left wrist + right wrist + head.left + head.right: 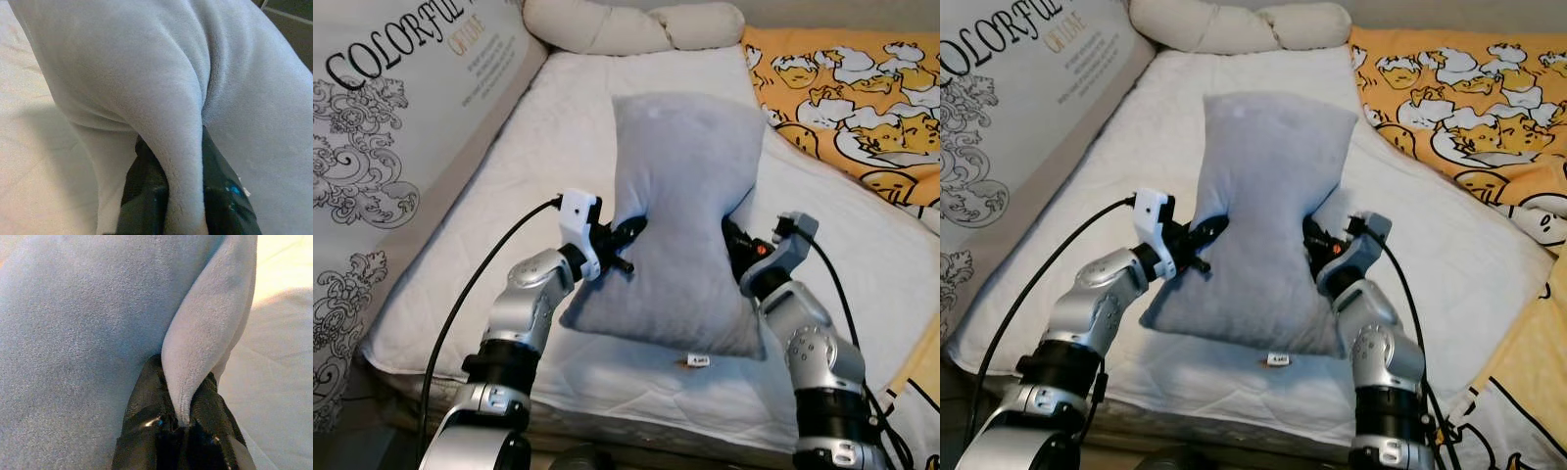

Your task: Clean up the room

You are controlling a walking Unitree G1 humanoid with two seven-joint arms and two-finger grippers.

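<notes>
You have the grey pillow (683, 220) pinched from both sides at once, and that is what gives it its waisted shape. The left gripper (628, 235) bites into its left edge about halfway along, and the right gripper (732, 238) does the same on the opposite edge. In each wrist view the jaws are closed down on a narrow fold of the plush cover, with the fabric bulging out past the black fingers (146, 196), so both holds are on the cover and a little stuffing, not around the whole cushion.

The pillow sits lengthwise over the middle of the white mattress (509, 196). Its far end points toward the cream bolster (626, 27) at the head of the bed. Its near corners droop toward the mattress edge, with a small tag (696, 361) attached between them. Whether it is fully lifted or partly resting on the bed, you cannot tell from here.

A two-sided grip makes sense for something this soft and wide, since a single pinch would let it swing and fold. My guess is you are carrying it toward the head of the bed to tidy it, clear of the yellow patterned blanket (862, 88) on the right. Keep both arms moving together, because pulling them apart could slip a fold out of the jaws.
</notes>
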